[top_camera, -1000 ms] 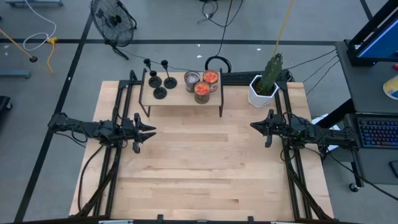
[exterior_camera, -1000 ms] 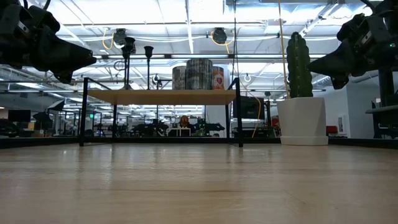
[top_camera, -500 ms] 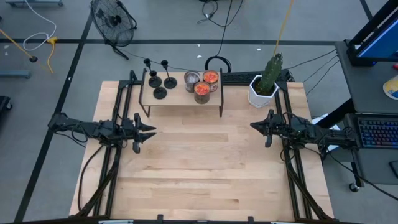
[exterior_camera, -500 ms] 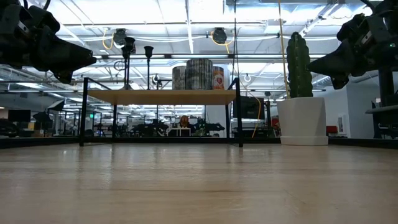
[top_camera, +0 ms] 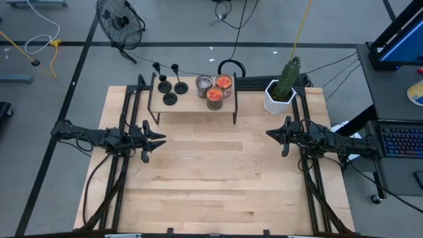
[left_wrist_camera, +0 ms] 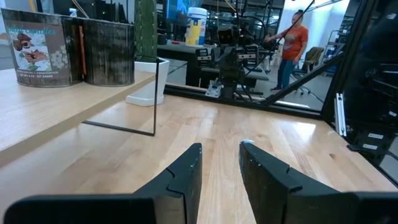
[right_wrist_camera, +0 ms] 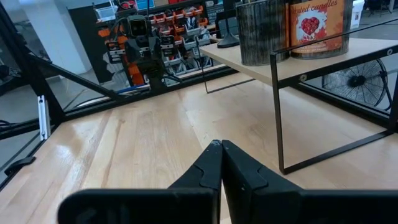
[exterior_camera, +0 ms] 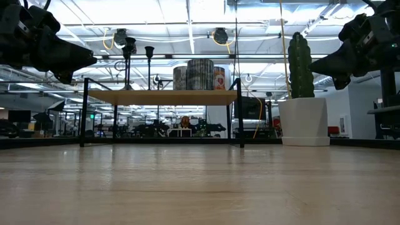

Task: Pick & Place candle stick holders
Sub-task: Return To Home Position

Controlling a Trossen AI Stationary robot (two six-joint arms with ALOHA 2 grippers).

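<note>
The near half of the table is seen as bare, pale wood planks with a smooth, satiny grain. Midway back, the left gripper is held level above the left edge, pointing inward. Its two dark, wedge-shaped fingers are parted with a clear gap between them, and nothing is gripped. Opposite it, the right gripper is poised above the right edge, facing inward. Its tapering black fingers are pressed flat together with nothing caught between them. The two grippers are well apart, with open planks between them.

Farther back, a low shelf is set against the middle of the far edge, a thin wooden board on slim black metal legs. The candle stick holders are gathered on the shelf's left end. All three are matte black, with round disc bases, thin upright stems and small flared tops. Two are placed side by side at the back and one in front. Just beside them, three cylindrical candle tins are clustered on the shelf's right end, two showing orange tops.

At the far right corner, a ribbed green cactus is planted in a white angular pot. Beyond the table, a round wire-caged fan is seen on the floor. A person in an orange top is glimpsed in the room.
</note>
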